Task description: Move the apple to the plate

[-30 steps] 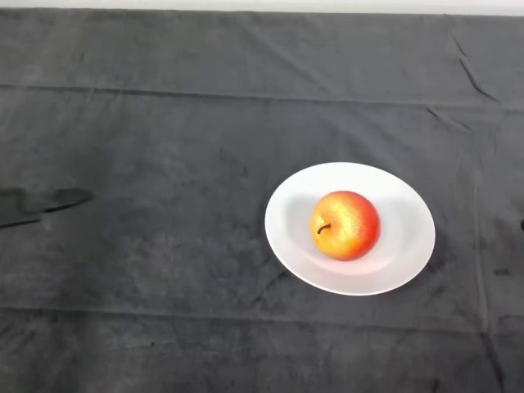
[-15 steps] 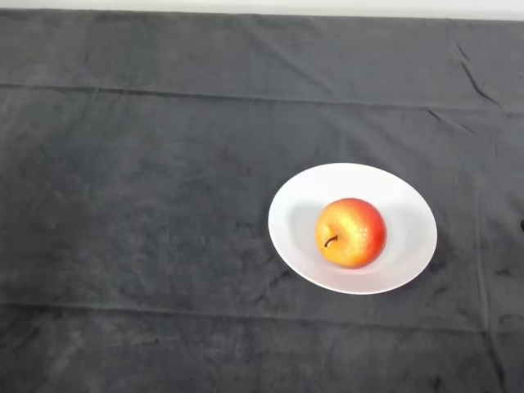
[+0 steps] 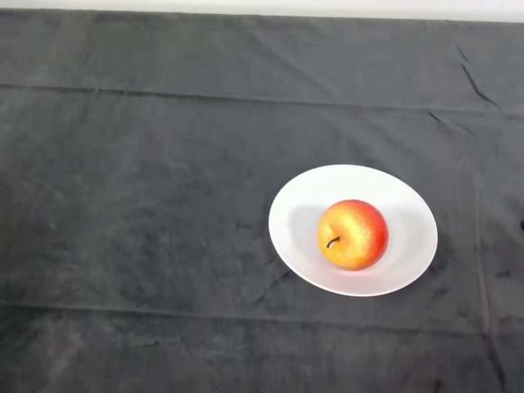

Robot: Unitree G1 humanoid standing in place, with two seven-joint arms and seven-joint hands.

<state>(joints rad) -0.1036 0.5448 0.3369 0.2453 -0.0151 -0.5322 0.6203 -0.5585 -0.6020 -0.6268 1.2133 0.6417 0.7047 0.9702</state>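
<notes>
A red and yellow apple [image 3: 353, 234] with a short dark stem rests in the middle of a white oval plate [image 3: 299, 213], right of the table's centre. The apple lies on its side, its stem facing me and to the left. No part of the robot shows in the head view.
A dark grey cloth [image 3: 147, 205] with shallow creases covers the whole table. Its far edge runs along the top of the view against a pale strip.
The black hand seen at the left edge one second ago has left the view. The apple and plate sit slightly lower and further right in the view.
</notes>
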